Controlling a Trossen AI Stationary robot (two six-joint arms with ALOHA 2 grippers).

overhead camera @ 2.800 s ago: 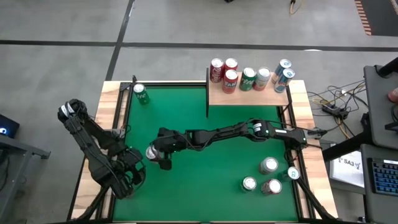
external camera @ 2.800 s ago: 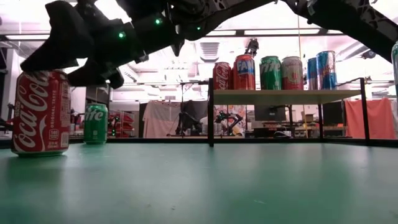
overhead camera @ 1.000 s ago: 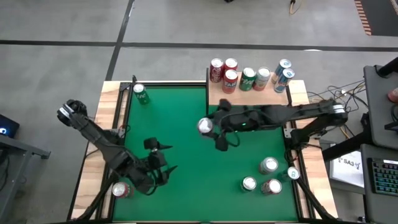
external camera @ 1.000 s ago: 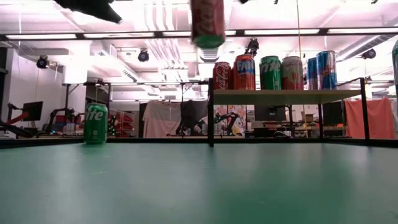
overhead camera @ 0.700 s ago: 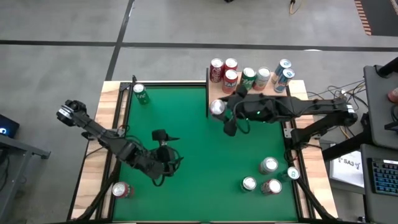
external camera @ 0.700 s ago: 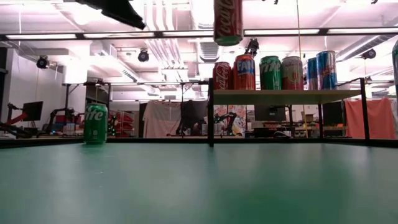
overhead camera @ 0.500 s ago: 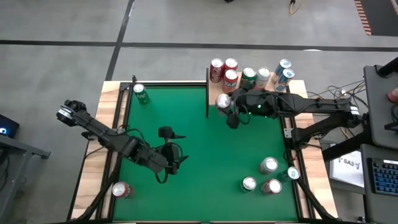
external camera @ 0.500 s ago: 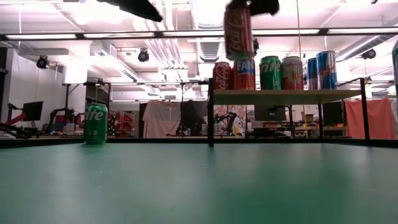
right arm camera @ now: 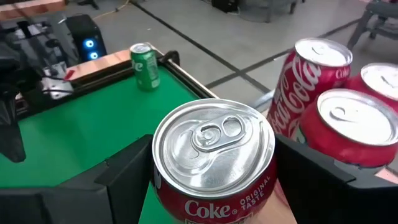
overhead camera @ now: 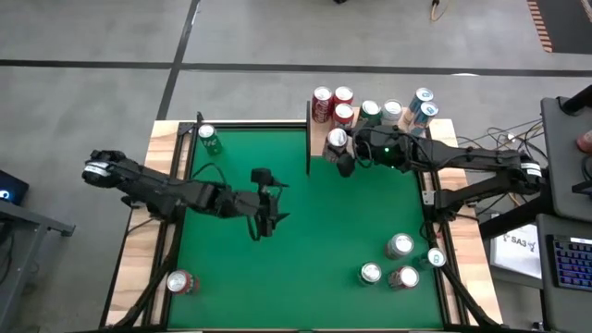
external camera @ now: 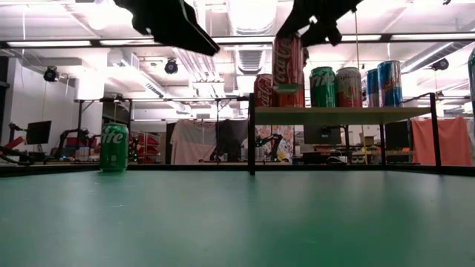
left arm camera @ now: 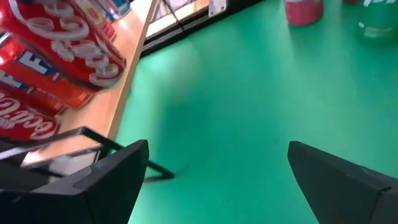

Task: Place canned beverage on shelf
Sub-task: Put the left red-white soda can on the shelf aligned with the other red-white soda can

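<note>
The green felt table [overhead camera: 296,277] fills the high view, with the left arm stretched across it so the left gripper [overhead camera: 266,215] hangs over the middle, fingers spread wide and holding nothing. The light-wood shelf [overhead camera: 398,145] stands at the table's far edge, and the right gripper [overhead camera: 339,153] is at its left end, clamped on a red Coke can [overhead camera: 338,139]. From above, that can sits over the shelf's near left corner, just beside the row of cans [overhead camera: 370,113] already there. Only the low view shows height: the Coke can [external camera: 287,63] hangs upright, its bottom just above the shelf board [external camera: 341,111], not clearly touching it. The right wrist view alone shows the grip close up, with dark fingers [right arm camera: 121,177] on both sides of the can's silver top [right arm camera: 214,146] and two red cans [right arm camera: 323,102] right beside it. The left wrist view looks past its own wide-set fingers [left arm camera: 102,180] at the shelf's edge and bare felt. A green can [overhead camera: 210,140] stands at the far left corner, a red can [overhead camera: 180,281] at the near left corner, and four cans [overhead camera: 400,262] cluster near right.

A second ago the Coke can was held over open felt short of the shelf; it has since travelled to the shelf's corner. The left gripper has swung from the near left corner toward the table's middle
</note>
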